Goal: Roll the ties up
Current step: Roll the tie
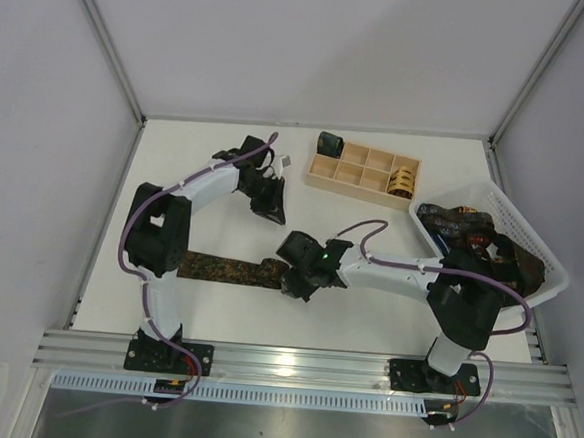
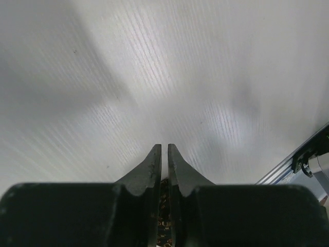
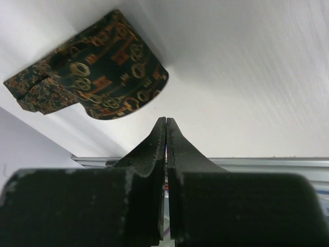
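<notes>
We see the tie (image 1: pixel 230 270) lying flat toward the counter's (image 1: pixel 365 319) near edge, its folded end just beside the right pincer (image 3: pixel 166 121), which is closed on nothing. The left pincer (image 2: pixel 164 147) is nearly closed, nothing between its jaws.

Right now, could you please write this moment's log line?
dark patterned fabric necktie lying flat | right gripper shut, empty, beside folded end | left gripper near-shut, empty
</notes>
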Controlling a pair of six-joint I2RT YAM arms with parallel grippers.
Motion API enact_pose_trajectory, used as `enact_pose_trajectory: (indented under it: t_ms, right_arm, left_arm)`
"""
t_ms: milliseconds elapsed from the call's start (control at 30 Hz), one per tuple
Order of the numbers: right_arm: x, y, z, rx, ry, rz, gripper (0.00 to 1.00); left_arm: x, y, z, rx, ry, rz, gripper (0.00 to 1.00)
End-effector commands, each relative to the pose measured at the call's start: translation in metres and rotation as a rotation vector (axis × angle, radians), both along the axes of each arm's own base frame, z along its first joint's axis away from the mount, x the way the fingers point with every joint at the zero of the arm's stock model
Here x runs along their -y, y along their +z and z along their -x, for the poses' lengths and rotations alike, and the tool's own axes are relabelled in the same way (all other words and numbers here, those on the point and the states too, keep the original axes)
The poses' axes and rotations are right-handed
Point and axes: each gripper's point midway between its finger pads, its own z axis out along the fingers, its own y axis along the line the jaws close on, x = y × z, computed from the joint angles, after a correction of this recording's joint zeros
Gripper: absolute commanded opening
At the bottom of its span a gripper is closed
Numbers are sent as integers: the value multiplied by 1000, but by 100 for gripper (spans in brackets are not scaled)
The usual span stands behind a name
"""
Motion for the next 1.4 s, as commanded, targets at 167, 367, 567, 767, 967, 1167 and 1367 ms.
enact_pose_trajectory:
  t_ms: [167, 367, 567, 767, 967, 1167, 1367]
  right_arm:
    - [-9, -30, 31, -104, -240, 66, 0]
    - [-25, -38, 21, -115, -315, 105, 0]
    - [-27, -43, 22, -120, -429, 95, 0]
    - [-16, -49, 27, -139, -521, 61, 0]
    - [-5, -56, 10, -121, -617, 25, 0]
    - [-1, -61, -4, -133, -717, -53, 0]
    - [7, -62, -14, -138, -778, -60, 0]
  left_arm:
    - [-3, -18, 10, -28, -71, -75, 14]
    - [-13, -33, 20, -80, -79, -162, 15]
    - [-9, -44, 29, -111, -115, -209, 14]
    - [-7, -51, 37, -135, -129, -222, 13]
    - [-11, -51, 37, -124, -110, -237, 12]
    - [-8, -52, 42, -138, -115, -217, 12]
    - [-9, -52, 44, -140, -115, -214, 12]
